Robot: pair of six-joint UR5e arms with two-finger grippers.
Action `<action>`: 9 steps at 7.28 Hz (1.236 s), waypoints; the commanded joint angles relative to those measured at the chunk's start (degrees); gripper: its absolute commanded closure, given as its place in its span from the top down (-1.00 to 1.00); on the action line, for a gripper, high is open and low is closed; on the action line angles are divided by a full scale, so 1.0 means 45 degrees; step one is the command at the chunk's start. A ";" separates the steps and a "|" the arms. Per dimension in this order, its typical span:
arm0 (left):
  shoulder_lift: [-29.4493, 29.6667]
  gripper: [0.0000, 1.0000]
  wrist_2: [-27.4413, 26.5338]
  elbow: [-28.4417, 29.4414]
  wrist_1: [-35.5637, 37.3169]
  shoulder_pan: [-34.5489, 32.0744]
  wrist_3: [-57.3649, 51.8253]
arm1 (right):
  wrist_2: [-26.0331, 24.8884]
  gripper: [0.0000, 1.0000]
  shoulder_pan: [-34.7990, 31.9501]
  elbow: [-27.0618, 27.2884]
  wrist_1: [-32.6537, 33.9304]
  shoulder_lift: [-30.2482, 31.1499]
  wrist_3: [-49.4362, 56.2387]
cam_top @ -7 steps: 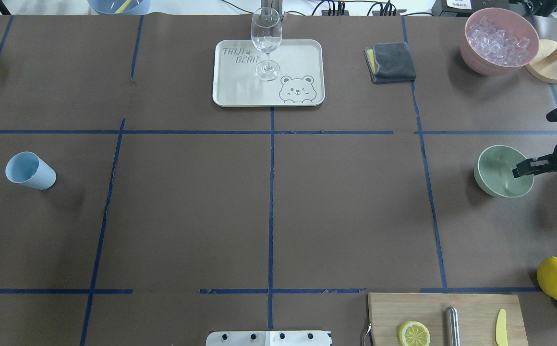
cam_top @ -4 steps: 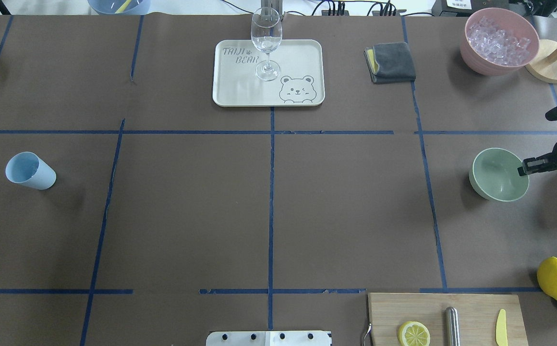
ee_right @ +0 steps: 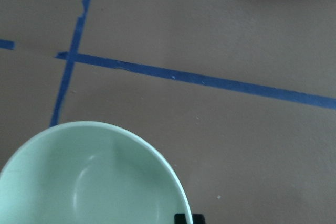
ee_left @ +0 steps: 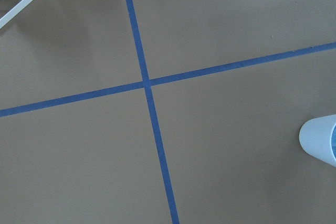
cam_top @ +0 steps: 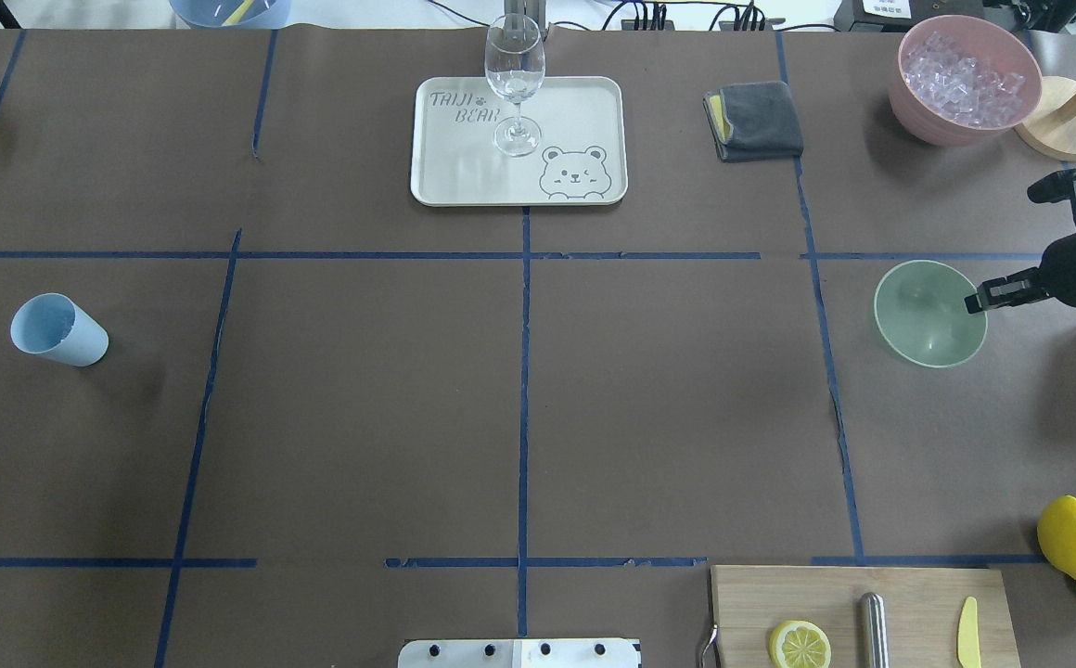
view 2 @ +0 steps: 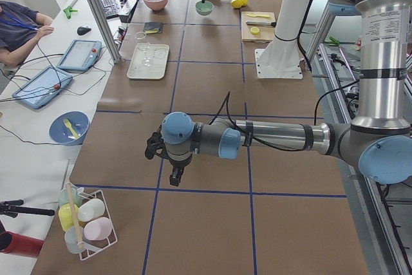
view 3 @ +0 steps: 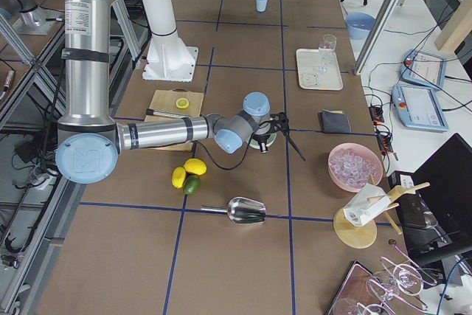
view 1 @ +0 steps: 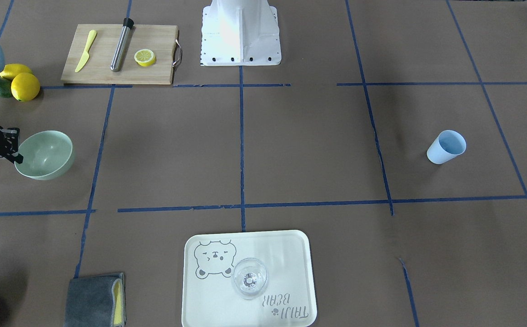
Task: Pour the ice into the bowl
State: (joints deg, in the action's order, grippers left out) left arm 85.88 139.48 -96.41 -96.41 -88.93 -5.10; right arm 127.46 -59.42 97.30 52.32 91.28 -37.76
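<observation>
The brown table (cam_top: pixel 362 417) is biggest; a pink bowl (cam_top: pixel 915 113) sits at its far right corner; the right gripper (cam_top: pixel 972 302) pinches the green bowl (cam_top: pixel 918 323) by its rim; I cannot tell if the left gripper (view 2: pixel 174 176) is open; the tiny ice (cam_top: pixel 963 72) lies in the pink bowl.

wine glass (cam_top: pixel 514 72) on tray (cam_top: pixel 586 111), blue cup (cam_top: pixel 59 331)

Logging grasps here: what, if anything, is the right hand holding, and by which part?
The right hand pinches the green bowl by its rim, on the side nearest that arm.
</observation>
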 commanded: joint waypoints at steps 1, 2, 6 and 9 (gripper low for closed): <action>-0.0003 1.00 0.0000 -0.0001 0.0000 -0.0002 0.0001 | 0.0230 -1.00 0.0486 0.0039 0.0285 -0.1625 -0.0123; -0.0003 1.00 0.0000 -0.0001 0.0019 -0.0003 -0.0019 | 0.0017 -1.00 0.0993 0.0097 0.1369 -0.2463 -0.0182; -0.0081 1.00 0.0000 0.0019 0.0019 -0.0003 0.0001 | -0.1776 -1.00 0.3938 0.0020 0.4153 -0.5845 -0.5111; -0.0120 1.00 0.0000 0.0019 0.0019 0.0017 -0.0019 | -0.4119 -1.00 0.6285 -0.0486 0.5497 -0.7953 -0.8436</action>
State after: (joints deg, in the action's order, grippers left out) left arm 85.40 139.48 -96.33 -96.33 -88.94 -5.15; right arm 112.82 -34.99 96.31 74.75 59.33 -70.31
